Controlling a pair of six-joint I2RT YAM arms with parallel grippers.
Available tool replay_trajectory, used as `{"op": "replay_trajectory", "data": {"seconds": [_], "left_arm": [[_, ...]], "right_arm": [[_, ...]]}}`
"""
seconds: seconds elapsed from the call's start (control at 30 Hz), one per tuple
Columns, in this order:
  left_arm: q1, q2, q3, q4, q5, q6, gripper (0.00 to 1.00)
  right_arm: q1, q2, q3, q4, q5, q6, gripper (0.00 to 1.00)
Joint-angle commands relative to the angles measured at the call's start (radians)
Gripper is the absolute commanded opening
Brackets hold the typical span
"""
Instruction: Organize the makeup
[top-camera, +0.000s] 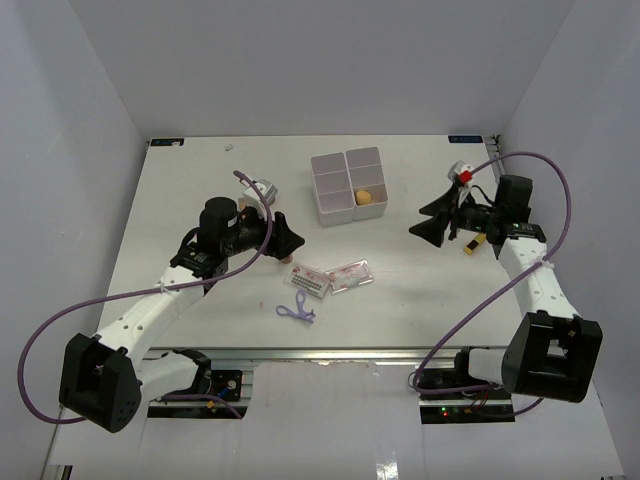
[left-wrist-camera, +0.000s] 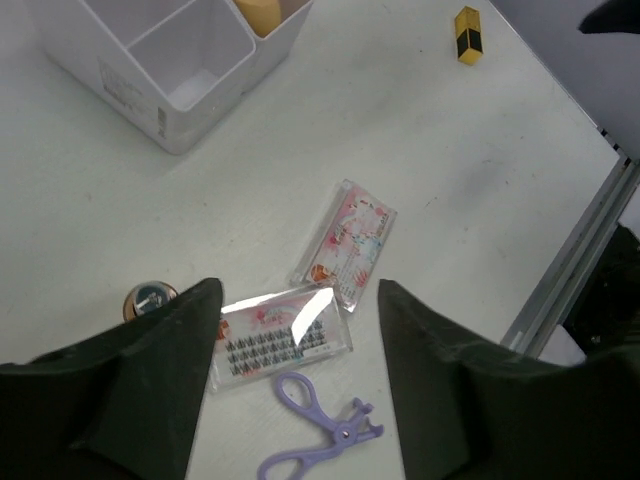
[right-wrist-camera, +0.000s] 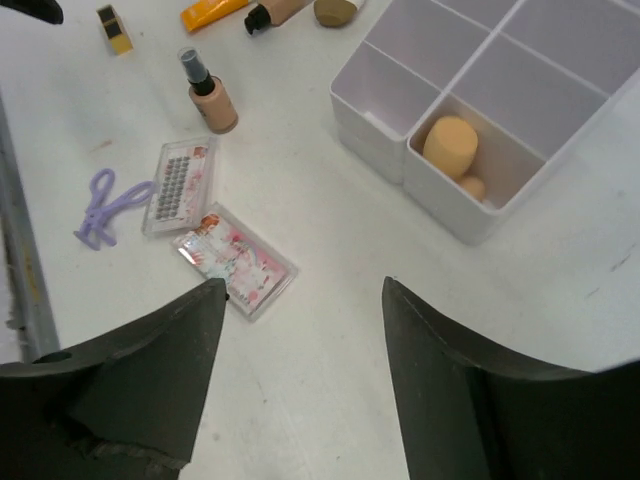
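Two flat clear packets with pink-red print lie side by side near the table's front: a lash packet (top-camera: 308, 280) (left-wrist-camera: 283, 334) (right-wrist-camera: 180, 184) and a printed one (top-camera: 350, 276) (left-wrist-camera: 345, 243) (right-wrist-camera: 235, 261). The thin purple tool (top-camera: 297, 311) (left-wrist-camera: 318, 425) (right-wrist-camera: 105, 205) lies just in front of them. A tan-orange sponge (top-camera: 364, 197) (right-wrist-camera: 449, 146) sits in a near compartment of the white box (top-camera: 335, 215) (right-wrist-camera: 375, 120), with a smaller one (right-wrist-camera: 472, 187) beside it. A yellow-orange tube (right-wrist-camera: 212, 12) lies far left. My left gripper (top-camera: 290, 240) (left-wrist-camera: 300, 290) hovers open above the packets. My right gripper (top-camera: 425, 225) (right-wrist-camera: 304, 285) is open and empty, right of the box.
A foundation bottle (right-wrist-camera: 208, 95) (left-wrist-camera: 150, 299) stands by the left gripper. A gold-black lipstick (top-camera: 475, 243) (left-wrist-camera: 467, 34) lies at the right under the right arm. A second bottle (right-wrist-camera: 280, 12) and a brown sponge (right-wrist-camera: 335, 10) lie beside the tube. The table's metal front edge (left-wrist-camera: 570, 270) runs close in front of the packets.
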Motion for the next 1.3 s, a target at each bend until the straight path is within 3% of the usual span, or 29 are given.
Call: {"op": "replay_trajectory", "data": {"seconds": [0.0, 0.07, 0.13, 0.27, 0.43, 0.57, 0.73, 0.9, 1.27], "left_arm": [[-0.003, -0.046, 0.050, -0.122, -0.090, -0.115, 0.85], [-0.003, -0.080, 0.027, -0.155, -0.149, -0.148, 0.95], [-0.003, -0.113, -0.001, -0.173, -0.203, -0.177, 0.98], [-0.011, -0.140, -0.053, -0.175, -0.342, -0.230, 0.98], [-0.070, -0.068, -0.104, -0.090, -0.509, -0.309, 0.98], [-0.124, -0.015, -0.110, -0.043, -0.640, -0.350, 0.98], [-0.183, -0.007, -0.100, -0.045, -0.802, -0.391, 0.98], [-0.233, 0.040, -0.108, -0.035, -0.882, -0.427, 0.98], [-0.273, 0.319, -0.006, 0.025, -0.986, -0.365, 0.94]], "right_arm": [[-0.116, -0.080, -0.069, -0.006, -0.312, 0.093, 0.78], [-0.123, -0.124, -0.093, -0.010, -0.276, 0.070, 0.80], [-0.130, -0.171, -0.109, -0.009, -0.244, 0.057, 0.81], [-0.165, -0.187, -0.124, -0.006, -0.240, 0.070, 0.81], [-0.202, -0.172, -0.126, -0.009, -0.270, 0.077, 0.82], [-0.209, -0.165, -0.127, -0.074, -0.290, -0.022, 0.84], [-0.209, -0.150, -0.126, -0.106, -0.211, -0.064, 0.85], [-0.211, -0.131, -0.137, -0.105, -0.132, -0.050, 0.85], [-0.210, -0.087, -0.110, -0.081, -0.088, 0.062, 0.83]]}}
